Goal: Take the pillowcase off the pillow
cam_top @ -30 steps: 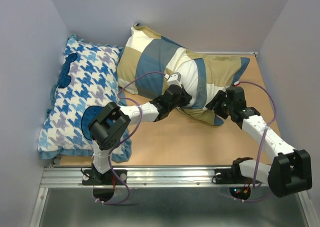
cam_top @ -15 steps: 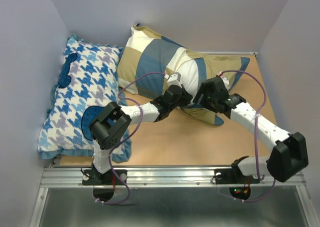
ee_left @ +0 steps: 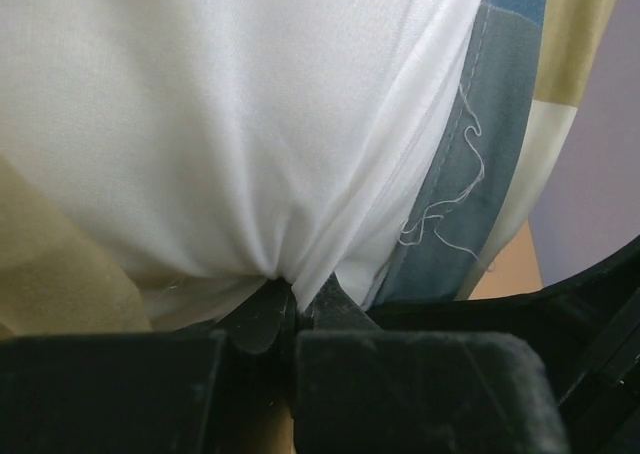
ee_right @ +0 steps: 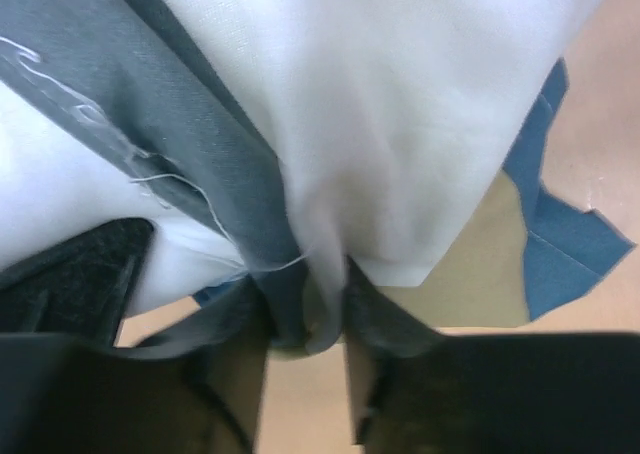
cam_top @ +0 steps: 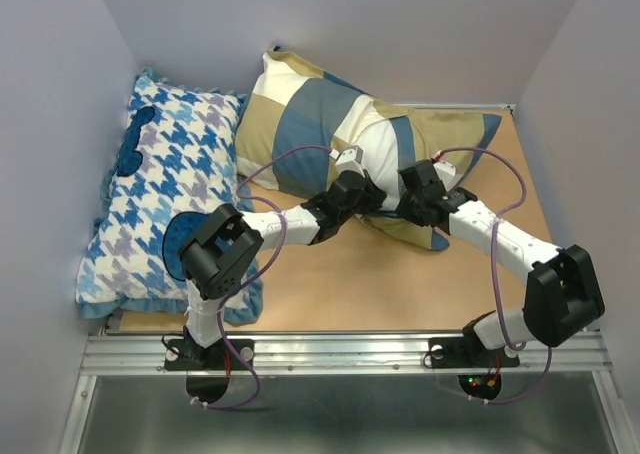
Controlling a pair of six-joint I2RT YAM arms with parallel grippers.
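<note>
The left gripper (ee_left: 295,309) is clamped shut on a gathered fold of the white pillow (ee_left: 200,124). The pillowcase (ee_right: 180,134) is pinched at its blue edge, with white cloth, in the right gripper (ee_right: 305,324). The pillow, mostly covered, is lying at the far side of the table (cam_top: 340,274).

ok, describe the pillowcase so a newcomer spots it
At the back of the wooden table lie two soft things side by side. The pillowcase is the right one, white pillow showing at its middle. Unlike the houndstooth cushion with its small blue-and-white check, it has large blocks of tan, slate blue and cream.
</note>
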